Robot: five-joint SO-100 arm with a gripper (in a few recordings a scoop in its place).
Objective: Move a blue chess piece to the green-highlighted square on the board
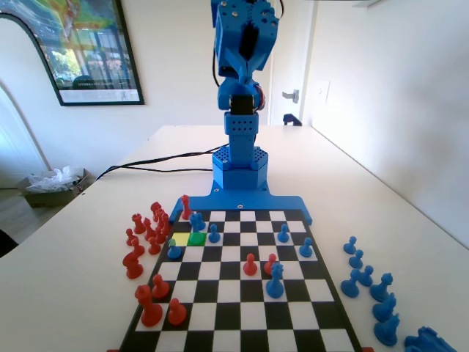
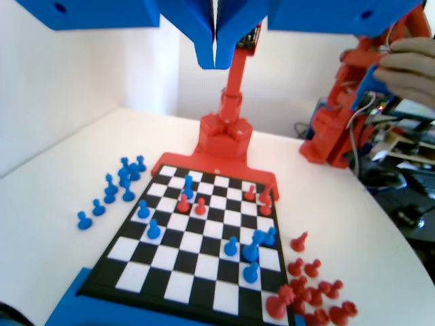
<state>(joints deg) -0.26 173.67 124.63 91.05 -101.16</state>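
hand: the hand (image 2: 216, 58) hangs from the top edge of the wrist view, high above the board, its two blue jaws pressed together to a thin seam with nothing between them
arm: in the fixed view the blue arm (image 1: 242, 81) stands folded upright on its base at the far end of the board
board: the board (image 1: 242, 308) lies flat on the white bench (image 1: 88, 293), black and white squares with a thin dark edge
green-highlighted square: the green-highlighted square (image 1: 196, 238) sits near the left edge of the board in the fixed view, in the third row from the arm, with the blue chess piece on it; the pale yellow square (image 1: 179, 239) touches its left side
blue chess piece: the blue chess piece (image 1: 197, 221), taller than the pawns around it, stands upright on the green square; in the wrist view I cannot tell which of the blue pieces it is
other blue pieces: a blue pawn (image 1: 214, 234) stands just right of the green square, another (image 1: 174, 250) just in front of the yellow one; another taller blue piece (image 1: 275, 281) stands mid-board; a row of captured blue pieces (image 1: 366, 282) sits on the bench, right of the board in the fixed view
red pieces: a cluster of red pieces (image 1: 149, 231) stands on the bench off the board's left edge in the fixed view; two red pawns (image 1: 250, 265) stand mid-board
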